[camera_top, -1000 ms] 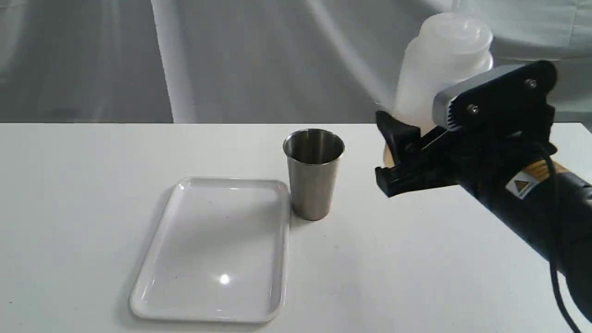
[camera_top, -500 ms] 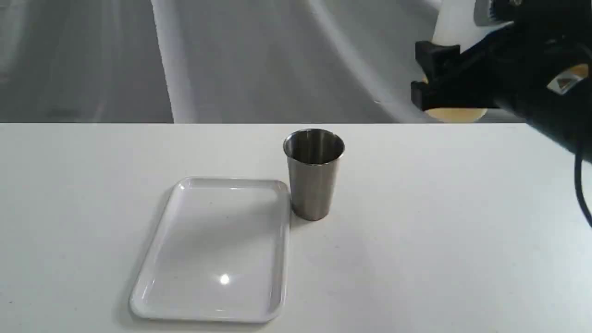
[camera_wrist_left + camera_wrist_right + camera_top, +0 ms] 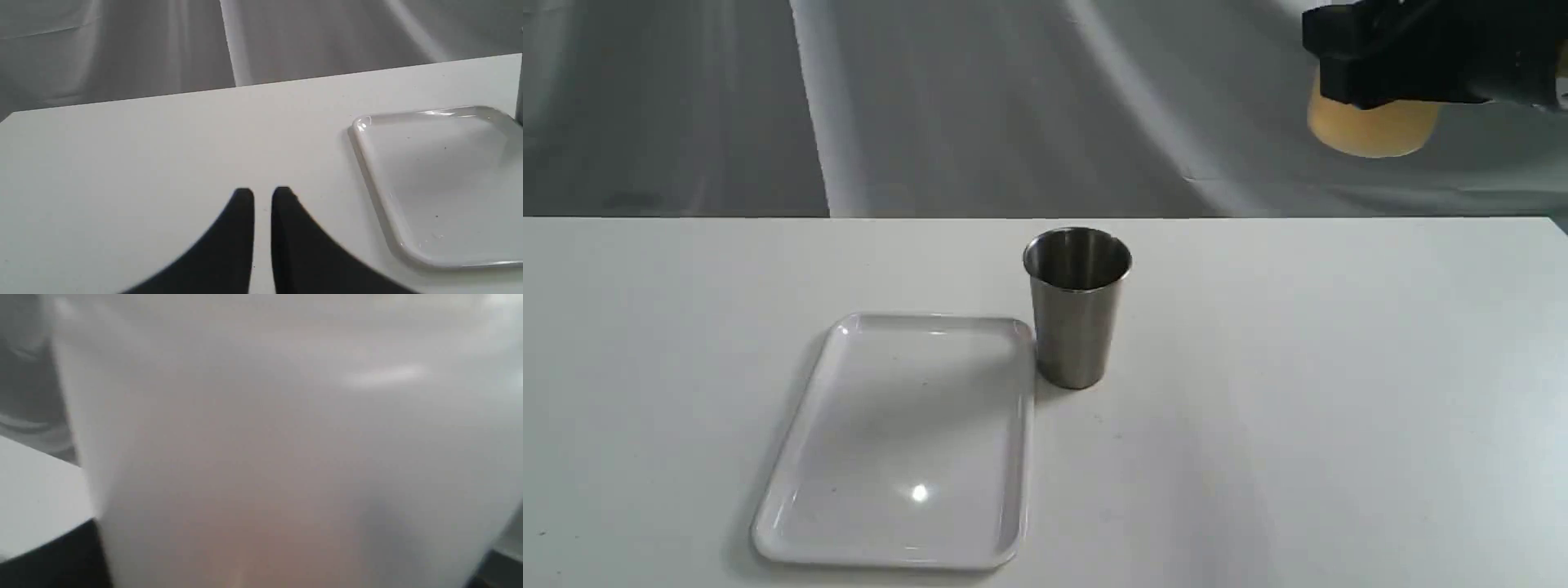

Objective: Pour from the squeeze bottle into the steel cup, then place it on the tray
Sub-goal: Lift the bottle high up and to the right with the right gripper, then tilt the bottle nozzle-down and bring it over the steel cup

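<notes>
The steel cup (image 3: 1077,306) stands upright mid-table, just right of the white tray (image 3: 792,474), which lies flat. High at the top right, my right gripper (image 3: 1356,73) is shut on the squeeze bottle (image 3: 1372,129); only its amber-filled base shows below the black fingers, well above and right of the cup. The bottle's translucent wall (image 3: 286,449) fills the right wrist view. Its nozzle is out of view. My left gripper (image 3: 263,195) hovers low over bare table left of the tray (image 3: 376,171), fingers nearly together with nothing between them.
The white table's far edge (image 3: 849,217) runs in front of a grey draped backdrop. A sliver of the cup shows at the edge of the left wrist view (image 3: 519,110).
My right gripper has lifted the squeeze bottle further up and to the right, partly out of the exterior view's top. Cup and tray have not moved.
</notes>
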Motion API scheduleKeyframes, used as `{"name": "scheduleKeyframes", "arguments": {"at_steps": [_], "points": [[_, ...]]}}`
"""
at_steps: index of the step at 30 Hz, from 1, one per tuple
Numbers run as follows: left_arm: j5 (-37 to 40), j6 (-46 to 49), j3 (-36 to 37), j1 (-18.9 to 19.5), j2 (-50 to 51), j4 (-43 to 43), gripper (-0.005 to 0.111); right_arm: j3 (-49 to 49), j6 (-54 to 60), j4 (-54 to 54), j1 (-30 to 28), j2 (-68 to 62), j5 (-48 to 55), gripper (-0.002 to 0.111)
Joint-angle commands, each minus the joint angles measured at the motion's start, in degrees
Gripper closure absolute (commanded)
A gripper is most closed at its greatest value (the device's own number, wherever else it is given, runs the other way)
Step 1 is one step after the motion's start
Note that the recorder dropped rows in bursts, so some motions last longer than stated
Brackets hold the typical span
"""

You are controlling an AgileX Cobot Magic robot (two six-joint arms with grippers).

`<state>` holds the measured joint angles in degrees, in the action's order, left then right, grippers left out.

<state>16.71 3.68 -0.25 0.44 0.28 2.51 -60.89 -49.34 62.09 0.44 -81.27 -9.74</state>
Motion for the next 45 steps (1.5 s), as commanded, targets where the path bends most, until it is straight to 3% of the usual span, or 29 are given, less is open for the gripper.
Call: {"name": "scheduleKeyframes", "arguments": {"at_steps": [1, 7, 24, 45], "points": [[-0.4, -0.2, 0.3, 0.2, -0.3, 0.0, 0.098, -2.6, -16.1, 16.3, -0.3, -2.6, 1.4, 0.108], [-0.4, -0.2, 0.3, 0.2, -0.3, 0.0, 0.098, -3.7, -14.3, 18.0, 1.0, -5.7, 8.0, 0.108], [-0.4, -0.2, 0.3, 0.2, -0.3, 0.0, 0.098, -21.9, -12.4, 20.0, 3.5, -18.3, 21.1, 0.108], [-0.4, -0.2, 0.3, 0.2, -0.3, 0.0, 0.098, -31.2, -9.0, 30.0, 3.5, -34.3, 21.8, 0.108]]}}
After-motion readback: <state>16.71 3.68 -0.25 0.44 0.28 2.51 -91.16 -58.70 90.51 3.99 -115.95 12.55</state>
